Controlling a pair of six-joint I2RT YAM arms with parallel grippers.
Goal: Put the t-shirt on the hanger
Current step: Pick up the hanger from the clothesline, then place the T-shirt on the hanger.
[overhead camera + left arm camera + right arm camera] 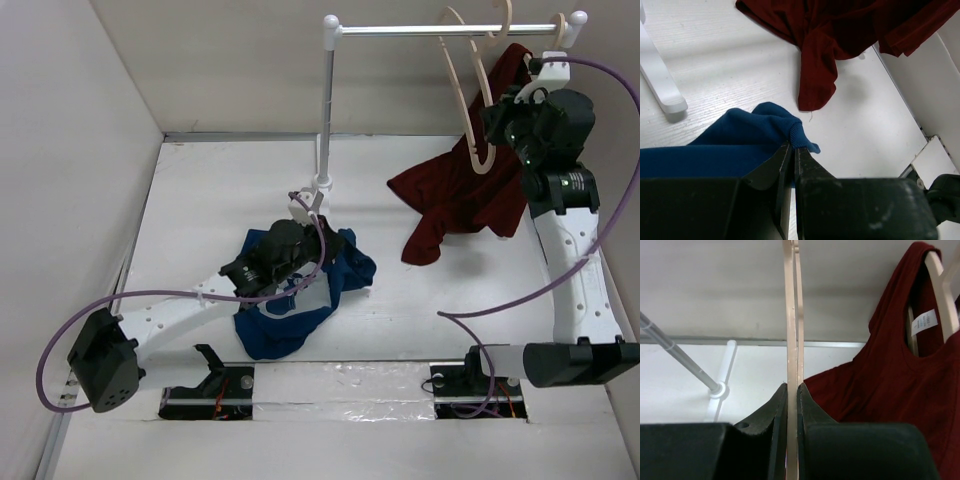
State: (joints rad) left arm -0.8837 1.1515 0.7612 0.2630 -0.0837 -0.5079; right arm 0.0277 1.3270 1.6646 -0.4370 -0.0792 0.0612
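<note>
Left arm [170, 310] stretches low toward centre, left gripper [792, 146] pinched shut on the t-shirt [715, 145]; right arm [575, 270] stands tall far right, right gripper [792, 387] clamped on the hanger [790, 315]

White table [200, 200] with t-shirt [282, 335], red shirt [455, 195]

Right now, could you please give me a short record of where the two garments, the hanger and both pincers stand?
t-shirt: blue, crumpled on the table, on no hanger
left pincer: shut on a fold of the t-shirt
hanger: pale beige, bare, hanging from the rail
right pincer: shut on the hanger, up near the rail
dark red shirt: on a second hanger, lower part trailing onto the table
task status: t-shirt and hanger apart, not yet joined
</note>
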